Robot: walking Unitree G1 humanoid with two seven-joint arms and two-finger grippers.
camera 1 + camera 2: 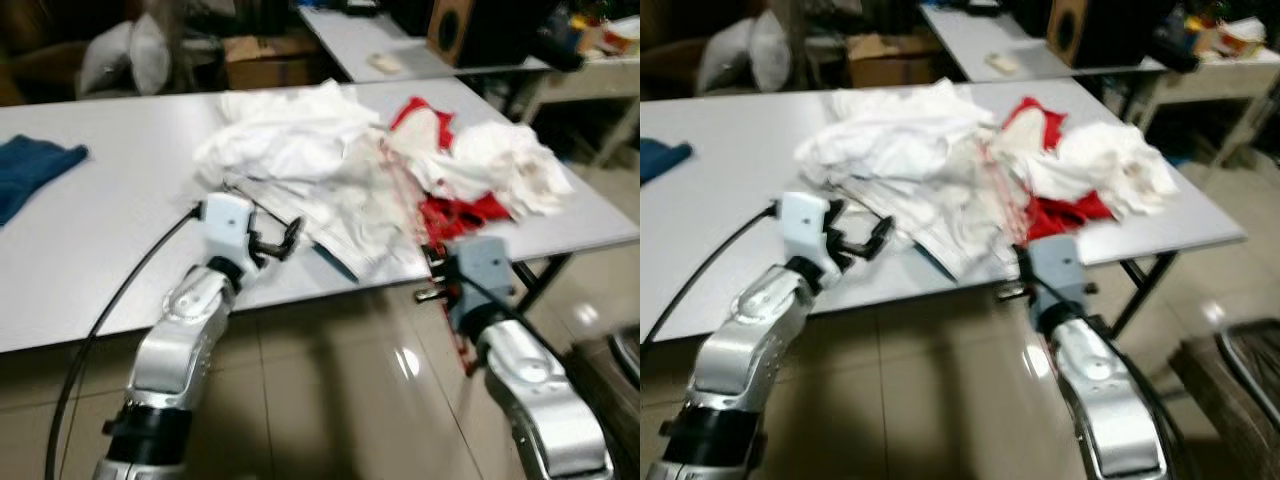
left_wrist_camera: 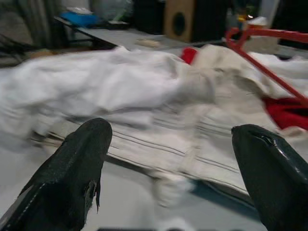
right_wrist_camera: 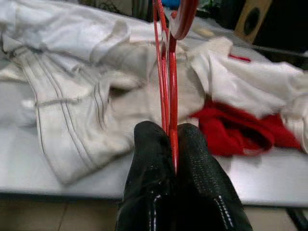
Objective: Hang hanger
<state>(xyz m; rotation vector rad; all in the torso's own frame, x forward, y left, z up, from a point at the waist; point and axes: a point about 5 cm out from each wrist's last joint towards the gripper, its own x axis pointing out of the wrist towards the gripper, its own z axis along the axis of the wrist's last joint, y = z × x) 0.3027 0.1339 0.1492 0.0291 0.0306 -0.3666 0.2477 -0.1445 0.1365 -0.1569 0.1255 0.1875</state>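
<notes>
Right gripper (image 3: pixel 171 144): both black fingers pinched on the thin red hanger (image 3: pixel 166 82), which stands edge-on above the fingertips, hook uppermost. It sits at the near edge of the grey table (image 1: pixel 100 230), in front of the red garment (image 1: pixel 455 215). Left gripper (image 1: pixel 275 240): fingers spread wide, holding nothing, over the table just beside the pile of white clothes (image 1: pixel 300 150); contact with the fabric not certain, views blurred. Blue cloth (image 1: pixel 30 170) lies well apart at the table's left end
</notes>
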